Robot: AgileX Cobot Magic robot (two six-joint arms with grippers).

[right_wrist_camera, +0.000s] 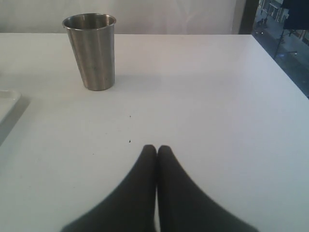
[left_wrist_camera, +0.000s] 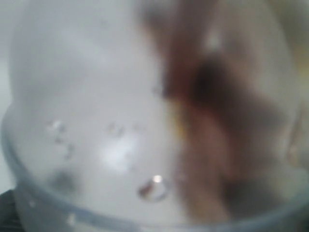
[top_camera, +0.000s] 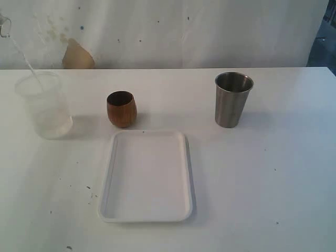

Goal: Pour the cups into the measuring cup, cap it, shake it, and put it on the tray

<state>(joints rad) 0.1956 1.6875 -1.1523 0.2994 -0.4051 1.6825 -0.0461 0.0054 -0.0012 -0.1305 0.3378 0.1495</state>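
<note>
The brown wooden cup (top_camera: 121,108) and the steel tumbler (top_camera: 232,100) stand upright behind the white tray (top_camera: 147,210), which holds nothing. A clear wet vessel (left_wrist_camera: 96,121) fills the left wrist view, blurred and hiding the left fingers. No printed scale shows on it, so I cannot tell whether it is the measuring cup. Its tip (top_camera: 4,25) shows at the exterior view's top-left corner. From it a thin stream (top_camera: 23,58) falls into a frosted translucent cup (top_camera: 44,105). My right gripper (right_wrist_camera: 157,147) rests shut and holds nothing, well short of the tumbler (right_wrist_camera: 91,50).
A white wall with a brown stain (top_camera: 77,55) closes the back of the table. The tray's corner (right_wrist_camera: 7,104) shows in the right wrist view. The table's right edge (right_wrist_camera: 285,72) runs beside the right gripper.
</note>
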